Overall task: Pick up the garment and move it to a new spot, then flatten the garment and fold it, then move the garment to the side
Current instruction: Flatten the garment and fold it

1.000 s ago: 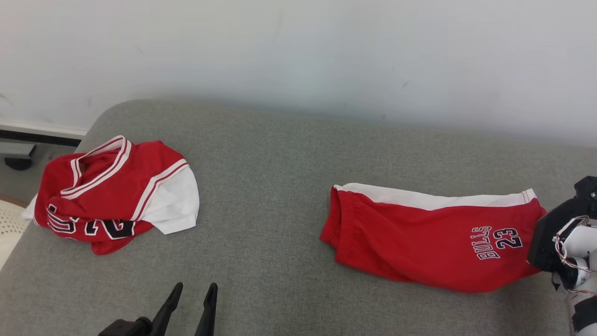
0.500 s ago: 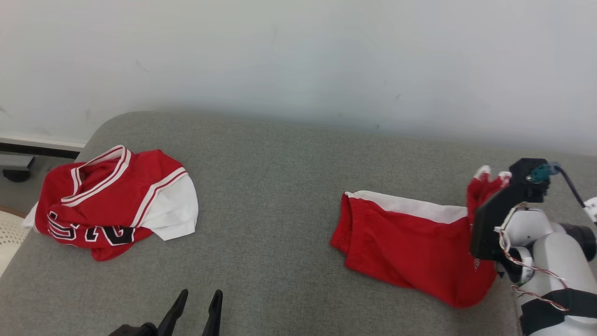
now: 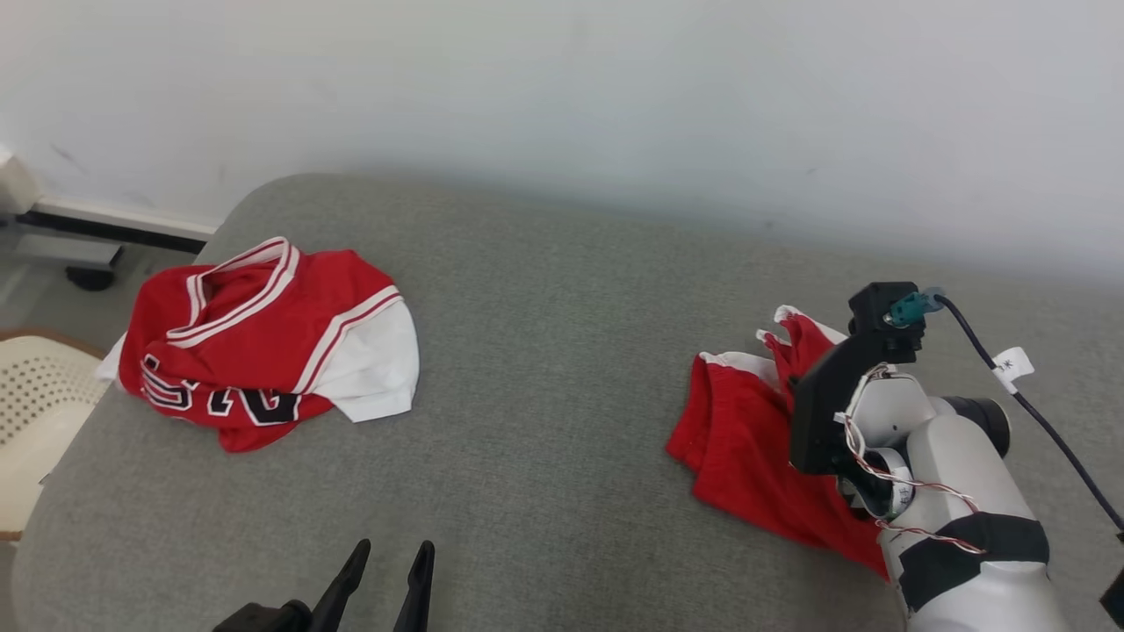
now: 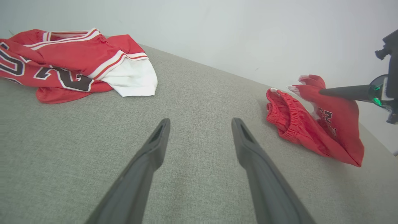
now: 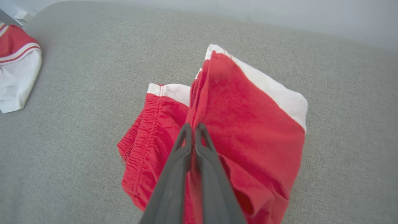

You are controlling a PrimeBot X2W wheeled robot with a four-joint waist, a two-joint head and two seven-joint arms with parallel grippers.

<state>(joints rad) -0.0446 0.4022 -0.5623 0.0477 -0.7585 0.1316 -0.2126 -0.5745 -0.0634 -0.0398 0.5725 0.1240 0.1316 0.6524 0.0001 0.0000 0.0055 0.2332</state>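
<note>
The garment, red shorts with a white side stripe, lies on the right of the grey cushion. My right gripper is shut on the shorts' leg end. It holds that end raised and doubled back over the elastic waistband. From the left wrist, the right gripper pinches the lifted fabric of the shorts from the right. My left gripper hovers open at the cushion's near edge, well left of the shorts. Bare cushion shows between the left gripper's fingers.
A crumpled red and white jersey lies on the cushion's left end, apart from the shorts. A pale wall runs behind the cushion. A cream perforated chair stands off the left edge. A black cable trails from the right wrist.
The right gripper has lifted the shorts' leg end and carried it left over the waistband, so the printed panel is folded out of the head view. The head camera has shifted.
</note>
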